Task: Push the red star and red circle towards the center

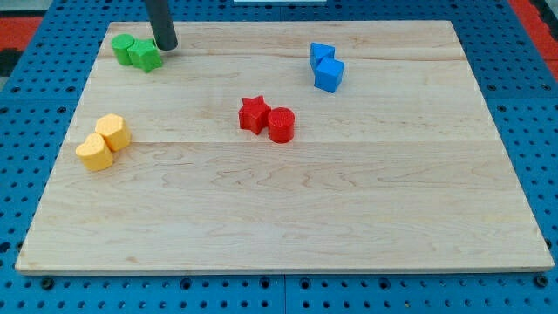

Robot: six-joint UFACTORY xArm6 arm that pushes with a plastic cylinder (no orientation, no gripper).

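The red star (253, 113) and the red circle (282, 125) sit touching each other near the middle of the wooden board (288, 218), star on the left. My tip (166, 48) is at the view's top left, right beside the green blocks and far up and left of the red pair.
Two green blocks (135, 51) sit together at the top left, just left of my tip. Two yellow blocks (103, 142) sit at the left side. Two blue blocks (326, 66) sit at the top right of centre. Blue pegboard surrounds the board.
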